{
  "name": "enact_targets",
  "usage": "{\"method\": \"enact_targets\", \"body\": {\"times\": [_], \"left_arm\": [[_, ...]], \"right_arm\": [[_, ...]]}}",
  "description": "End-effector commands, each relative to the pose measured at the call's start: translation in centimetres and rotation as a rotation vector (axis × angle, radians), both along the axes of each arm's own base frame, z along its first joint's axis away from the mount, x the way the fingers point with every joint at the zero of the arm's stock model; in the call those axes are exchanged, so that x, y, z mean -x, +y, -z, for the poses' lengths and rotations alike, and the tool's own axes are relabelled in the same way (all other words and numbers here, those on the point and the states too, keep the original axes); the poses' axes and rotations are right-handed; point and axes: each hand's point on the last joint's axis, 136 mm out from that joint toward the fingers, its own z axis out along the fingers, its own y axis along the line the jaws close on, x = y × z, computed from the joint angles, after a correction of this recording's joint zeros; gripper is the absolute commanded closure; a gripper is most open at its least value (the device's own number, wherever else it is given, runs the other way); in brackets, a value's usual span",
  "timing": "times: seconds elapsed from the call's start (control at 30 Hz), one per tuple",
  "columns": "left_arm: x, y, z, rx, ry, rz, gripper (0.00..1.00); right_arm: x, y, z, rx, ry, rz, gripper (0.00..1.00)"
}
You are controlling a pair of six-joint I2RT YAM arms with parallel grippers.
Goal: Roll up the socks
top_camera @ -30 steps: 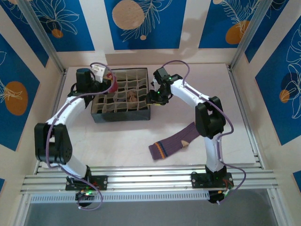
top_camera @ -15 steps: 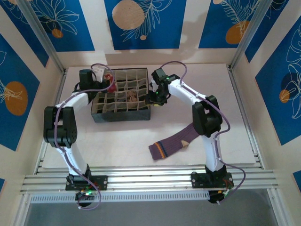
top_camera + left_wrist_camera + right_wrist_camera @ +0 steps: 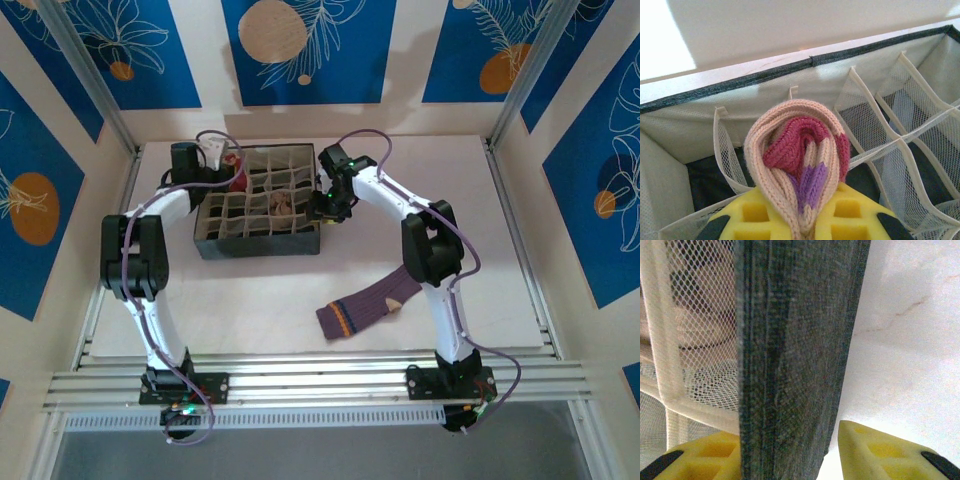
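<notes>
The left tool (image 3: pixel 805 220) is pressed onto a rolled cream-and-red sock (image 3: pixel 800 150) over the far-left corner of the box (image 3: pixel 740 85). The right tool (image 3: pixel 790 450) straddles the box's wall (image 3: pixel 795 340); I cannot tell whether it pinches it. The purple sock (image 3: pixel 368 302) lies flat on the table (image 3: pixel 500 250), well apart.

A robot lab cell: arms (image 3: pixel 437 262) bolted to aluminium rails (image 3: pixel 320 385), inside blue-patterned panel walls (image 3: pixel 310 50).
</notes>
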Motion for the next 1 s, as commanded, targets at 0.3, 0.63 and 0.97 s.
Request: {"method": "enact_targets", "body": {"times": [0.3, 0.63, 0.97], "left_arm": [[1.3, 2.2, 1.2, -0.062, 0.004, 0.011, 1.0], [2.6, 0.0, 1.6, -0.039, 0.0, 0.133, 1.0], [3.3, -2.3, 2.9, -0.028, 0.014, 0.234, 0.91]], "right_arm": [[-0.1, -0.7, 0.6, 0.028, 0.036, 0.021, 0.57], [-0.3, -0.3, 0.1, 0.014, 0.031, 0.019, 0.57], [0.0, 0.2, 0.0, 0.011, 0.034, 0.005, 0.57]]}}
